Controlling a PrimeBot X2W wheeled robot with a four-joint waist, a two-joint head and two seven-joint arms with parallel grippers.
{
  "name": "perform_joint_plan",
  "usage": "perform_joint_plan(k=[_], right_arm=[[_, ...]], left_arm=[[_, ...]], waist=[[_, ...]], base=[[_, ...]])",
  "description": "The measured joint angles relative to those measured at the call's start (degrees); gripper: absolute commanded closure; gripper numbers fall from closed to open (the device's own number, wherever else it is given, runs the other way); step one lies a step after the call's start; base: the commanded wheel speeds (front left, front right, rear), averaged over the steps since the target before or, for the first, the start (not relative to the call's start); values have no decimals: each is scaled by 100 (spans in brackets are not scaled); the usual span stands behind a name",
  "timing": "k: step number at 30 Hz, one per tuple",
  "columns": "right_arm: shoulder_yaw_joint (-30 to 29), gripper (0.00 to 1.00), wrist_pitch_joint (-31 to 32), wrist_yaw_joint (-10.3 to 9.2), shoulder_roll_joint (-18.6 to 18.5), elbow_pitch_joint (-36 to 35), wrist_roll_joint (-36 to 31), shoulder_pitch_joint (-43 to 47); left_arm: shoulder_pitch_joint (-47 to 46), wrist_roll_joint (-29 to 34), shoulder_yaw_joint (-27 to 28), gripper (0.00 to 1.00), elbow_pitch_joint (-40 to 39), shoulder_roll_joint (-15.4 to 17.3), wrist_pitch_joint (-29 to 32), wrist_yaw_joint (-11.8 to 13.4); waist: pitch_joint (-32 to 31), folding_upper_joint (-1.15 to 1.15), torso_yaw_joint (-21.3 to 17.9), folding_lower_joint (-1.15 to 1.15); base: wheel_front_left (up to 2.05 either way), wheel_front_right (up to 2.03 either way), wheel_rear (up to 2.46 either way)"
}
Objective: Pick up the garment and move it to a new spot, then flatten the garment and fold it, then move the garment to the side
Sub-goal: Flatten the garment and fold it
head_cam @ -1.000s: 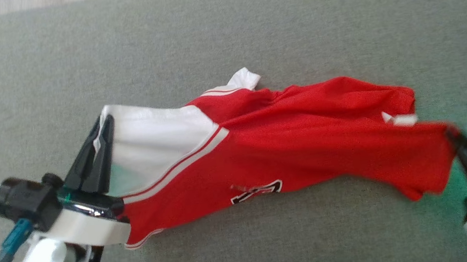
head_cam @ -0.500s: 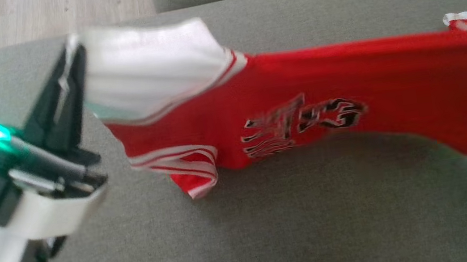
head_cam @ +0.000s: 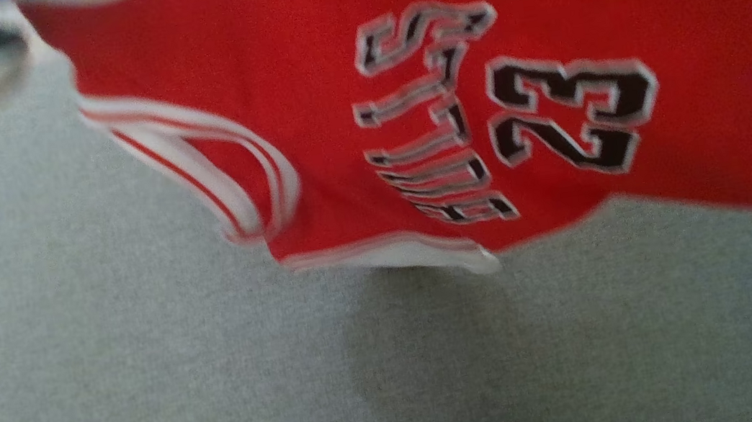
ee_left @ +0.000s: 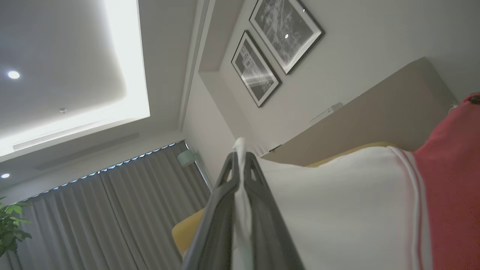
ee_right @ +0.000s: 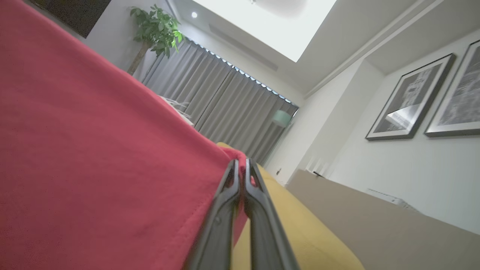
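The garment (head_cam: 539, 15), a red jersey with white trim and a black 23, hangs stretched close before the head camera, over the grey cushion (head_cam: 152, 386), which carries its shadow. The left gripper (ee_left: 242, 161) pinches the jersey's white panel, fingers pressed together on the cloth. The right gripper (ee_right: 241, 167) clamps a red corner. Beyond them stand grey curtains (ee_right: 232, 101), framed pictures (ee_left: 285, 33) and a potted plant (ee_right: 155, 30).

The grey fabric surface (head_cam: 118, 405) extends below the left gripper (ee_left: 240, 159) and right gripper (ee_right: 241, 165). A shadow (head_cam: 479, 328) falls on it; contact with the garment (head_cam: 328, 65) hem cannot be determined.
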Motion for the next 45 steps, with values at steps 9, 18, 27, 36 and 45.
perform_joint_plan(k=[9, 18, 27, 36, 45], right_arm=[[1871, 100, 2, 0, -134, 2008, 536, -2997], [2128, 100, -724, 0, -41, 3247, -149, -4702], [2802, 100, -823, 0, 216, 3901, 194, -3815], [2908, 100, -823, 0, -378, 2791, 1265, -1122], [2327, 100, -823, 0, -586, 1808, 1624, 1522]], left_arm=[[-2246, 598, -882, 100, 2081, -222, -226, -97], [-3527, 1066, -717, 100, 2668, -699, -739, 7], [-1249, 1067, -847, 100, 1592, -552, -738, -51], [2502, 1146, -781, 100, 442, -341, -737, 218], [4424, 1201, -471, 100, 3, -657, -732, 312]], waist=[[1012, 0, 92, 2], [1941, -1, 262, 2], [2356, -1, 586, 2], [1722, 0, 642, -2], [1078, 0, 648, -2]], base=[[0, 0, 0], [0, 0, 0], [0, 0, 0], [0, 0, 0], [0, 0, 0]])
